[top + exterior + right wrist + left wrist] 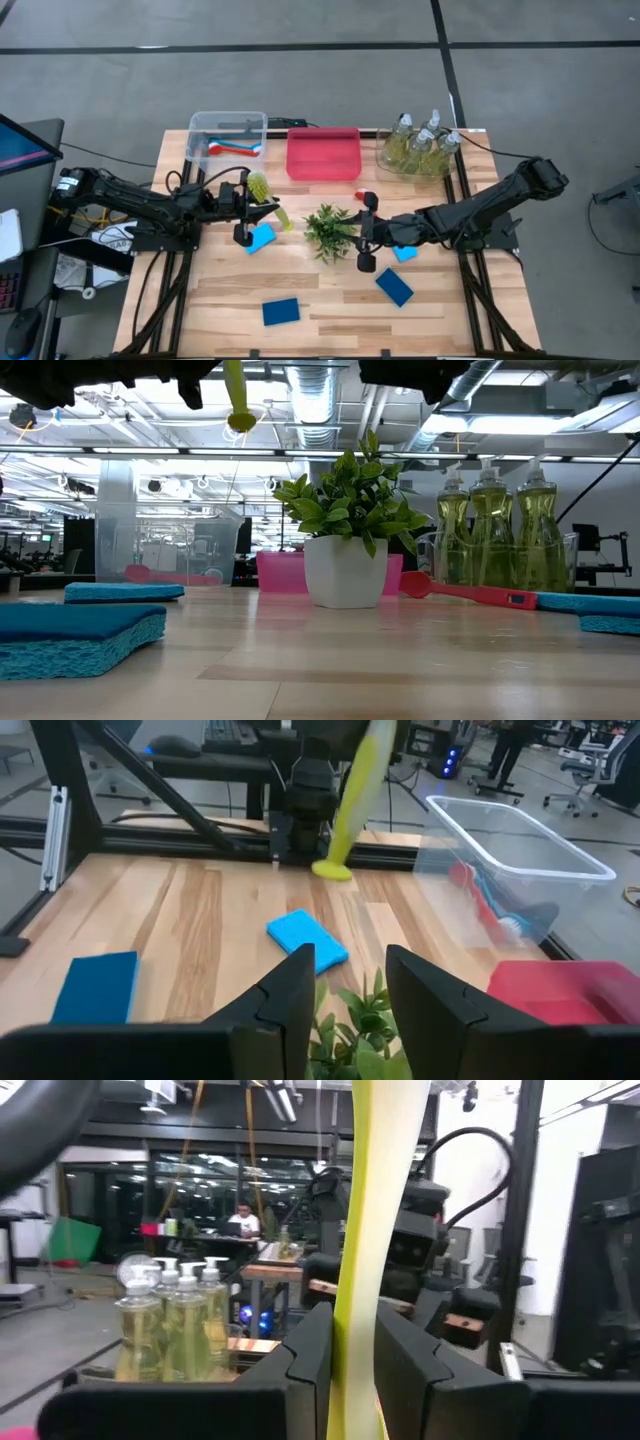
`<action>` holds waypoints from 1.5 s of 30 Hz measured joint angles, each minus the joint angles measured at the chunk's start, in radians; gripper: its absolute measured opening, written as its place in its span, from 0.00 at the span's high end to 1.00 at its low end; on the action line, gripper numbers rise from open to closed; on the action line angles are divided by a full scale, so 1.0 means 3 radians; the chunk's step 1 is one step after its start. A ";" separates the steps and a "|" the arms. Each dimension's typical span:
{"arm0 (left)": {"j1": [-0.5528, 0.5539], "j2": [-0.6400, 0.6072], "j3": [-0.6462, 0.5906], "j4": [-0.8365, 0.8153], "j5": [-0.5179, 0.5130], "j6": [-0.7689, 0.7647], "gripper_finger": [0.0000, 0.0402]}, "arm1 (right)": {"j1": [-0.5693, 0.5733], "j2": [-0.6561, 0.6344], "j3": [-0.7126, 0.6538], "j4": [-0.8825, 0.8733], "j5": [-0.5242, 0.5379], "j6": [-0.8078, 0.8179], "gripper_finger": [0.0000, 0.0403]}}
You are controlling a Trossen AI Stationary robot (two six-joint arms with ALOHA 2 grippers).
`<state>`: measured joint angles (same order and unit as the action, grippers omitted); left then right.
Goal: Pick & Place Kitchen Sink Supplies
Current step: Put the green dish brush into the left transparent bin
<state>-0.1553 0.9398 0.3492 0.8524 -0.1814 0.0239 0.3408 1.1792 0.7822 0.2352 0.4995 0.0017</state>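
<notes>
My left gripper [262, 211] is shut on a yellow brush [270, 203], held in the air left of the plant; the brush also shows in the right wrist view [355, 795]. My right gripper [362, 232] stands open just right of the plant, nothing between its fingers [290, 990]. A red brush [470, 593] lies flat on the table beside it. Several blue sponges lie flat on the wood, one [262, 237] under the left gripper, another [394, 287] near the front. Four pump bottles [420, 145] stand in a clear holder at the far right. My left gripper pinches the yellow brush's handle [350, 1365] between its two fingers, about midway along it. The fingers come level from the table's left and lie across the handle. The brush is lifted clear and tilted, its rounded handle end [332, 870] lowest and its head [258, 185] up toward the far side.
A small potted plant [328, 230] stands mid-table between the two grippers. A clear bin [228, 135] with a red and a blue brush sits at the far left, a pink bin [323, 152] beside it. Bare wood lies along the near edge.
</notes>
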 joint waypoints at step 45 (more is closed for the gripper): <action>0.2395 -0.0003 0.1313 -0.2942 -0.2116 0.1912 0.86 | -0.0008 -0.0225 0.0000 -0.0382 -0.0003 0.0174 0.71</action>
<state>0.5631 0.9390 0.7430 -0.0302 -0.8160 0.5976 0.3386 1.1118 0.7822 0.1205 0.4988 0.0540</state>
